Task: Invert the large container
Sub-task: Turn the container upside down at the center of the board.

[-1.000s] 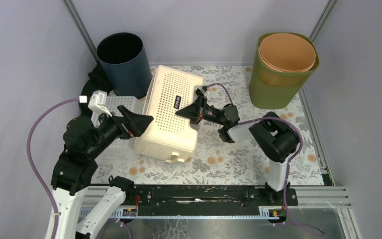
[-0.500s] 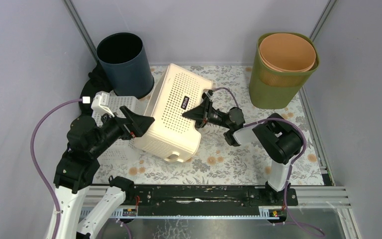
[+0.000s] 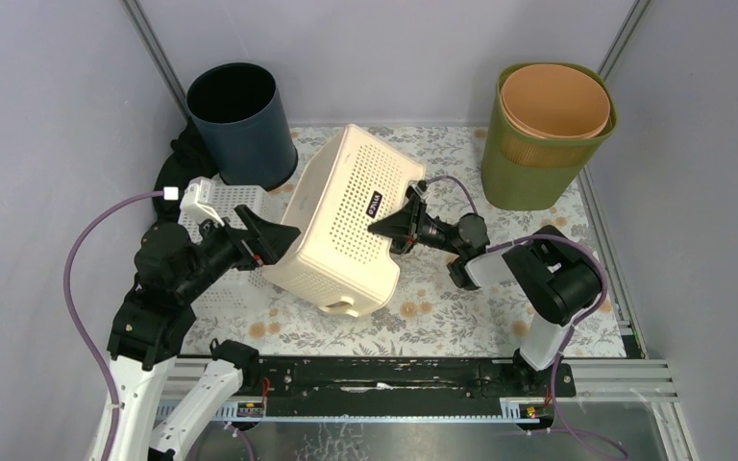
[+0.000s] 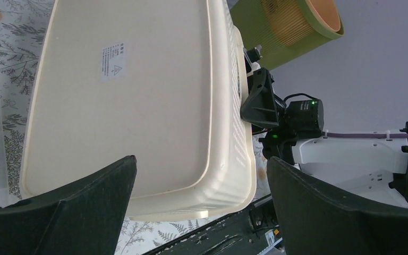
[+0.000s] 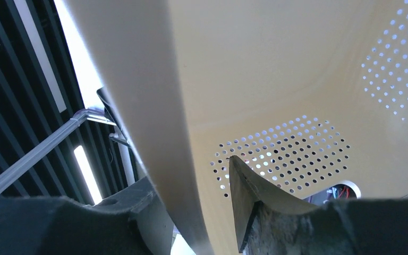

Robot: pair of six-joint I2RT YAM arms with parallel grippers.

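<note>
The large container is a cream perforated basket [image 3: 346, 226], tilted up on its near left edge in the middle of the floral mat, its solid bottom facing left. My right gripper [image 3: 384, 226] is part open around its right rim wall; in the right wrist view the wall [image 5: 159, 106] runs between my fingers [image 5: 188, 175], one finger inside the basket. My left gripper [image 3: 283, 240] is open and empty beside the basket's bottom. In the left wrist view the bottom [image 4: 122, 95] fills the space ahead of my wide-apart fingers [image 4: 202, 162].
A dark blue bin [image 3: 240, 120] stands at the back left. A green bin with an orange bin inside [image 3: 548, 125] stands at the back right. A small white perforated basket [image 3: 221, 206] lies under my left arm. The black rail [image 3: 394, 375] runs along the near edge.
The right gripper has moved right and slightly down with the rim, tipping the basket steeper, so its open side turns right. The left gripper has barely moved.
</note>
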